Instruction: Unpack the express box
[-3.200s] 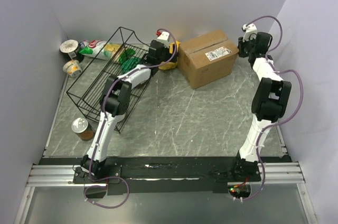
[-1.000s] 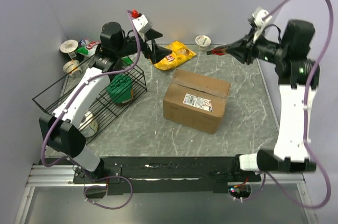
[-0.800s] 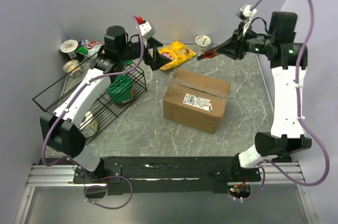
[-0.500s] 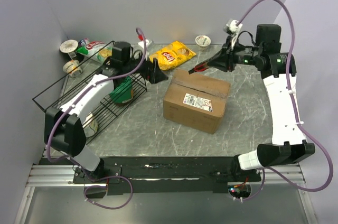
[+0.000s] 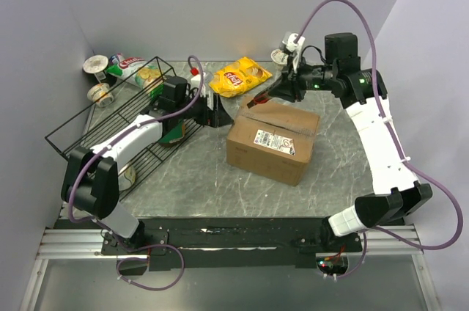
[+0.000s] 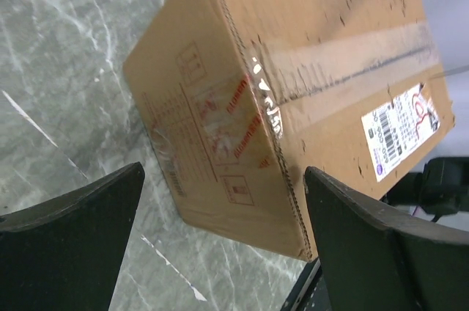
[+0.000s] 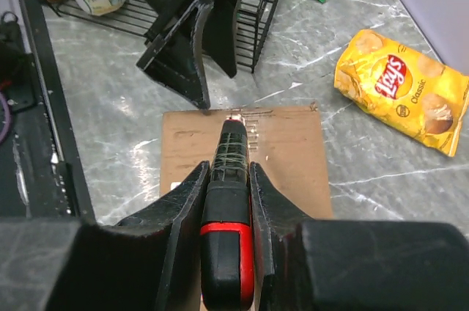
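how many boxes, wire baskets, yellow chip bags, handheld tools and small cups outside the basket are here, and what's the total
cardboard box: 1
wire basket: 1
yellow chip bag: 1
red-and-black tool: 1
small cups outside the basket: 3
total: 7

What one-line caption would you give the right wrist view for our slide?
Right gripper points a red-and-black tool at the brown corrugated cardboard express box, open left gripper beside it.

Bright, even light; soft shadows; glare streak across the express box [image 6: 293, 98]; wrist-view foregrounds blurred
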Robot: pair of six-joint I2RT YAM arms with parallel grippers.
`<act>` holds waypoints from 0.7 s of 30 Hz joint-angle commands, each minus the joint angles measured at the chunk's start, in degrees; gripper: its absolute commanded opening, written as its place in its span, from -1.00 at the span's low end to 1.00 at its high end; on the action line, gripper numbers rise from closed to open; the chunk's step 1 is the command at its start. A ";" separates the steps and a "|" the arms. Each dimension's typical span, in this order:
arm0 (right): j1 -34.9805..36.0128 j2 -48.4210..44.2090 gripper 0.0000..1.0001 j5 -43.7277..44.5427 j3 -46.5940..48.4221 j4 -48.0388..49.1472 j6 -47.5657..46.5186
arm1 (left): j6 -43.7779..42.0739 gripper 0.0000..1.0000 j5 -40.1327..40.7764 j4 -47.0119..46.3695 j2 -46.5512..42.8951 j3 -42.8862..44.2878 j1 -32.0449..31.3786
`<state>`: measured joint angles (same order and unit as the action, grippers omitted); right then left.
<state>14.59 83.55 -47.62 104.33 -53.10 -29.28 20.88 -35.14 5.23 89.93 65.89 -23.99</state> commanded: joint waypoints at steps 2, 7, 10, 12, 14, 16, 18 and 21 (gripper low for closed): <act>2.63 0.56 -1.00 3.32 -0.88 4.92 -2.89 | 3.28 0.93 -1.68 -4.80 -0.20 0.47 0.78; 4.22 -0.32 -1.00 5.34 -5.89 8.27 -4.64 | 3.20 0.93 -3.97 -6.46 0.68 0.64 0.78; 4.31 -0.23 -1.00 5.69 -7.48 9.51 -6.39 | 3.11 0.93 -5.64 -7.08 1.21 0.56 0.78; 4.39 0.38 -1.00 5.34 -7.39 9.42 -7.72 | 3.11 0.93 -7.31 -7.52 1.56 0.64 0.78; 4.31 0.82 -1.00 5.17 -6.61 9.33 -8.34 | 2.93 0.93 -8.02 -7.70 2.18 0.64 0.70; 4.31 1.44 -1.00 4.73 -6.25 9.68 -8.69 | 2.59 0.93 -7.93 -7.52 2.70 0.38 0.70; 4.31 1.88 -1.00 4.46 -6.34 10.30 -9.04 | 2.06 0.93 -7.41 -6.91 3.06 0.03 0.52; 4.31 3.28 -1.00 4.11 -5.20 10.04 -9.22 | 1.00 0.93 -6.00 -5.94 3.58 -0.41 0.17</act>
<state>18.63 84.95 -42.50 96.31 -46.22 -36.97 23.18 -40.82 0.08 92.99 65.87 -23.27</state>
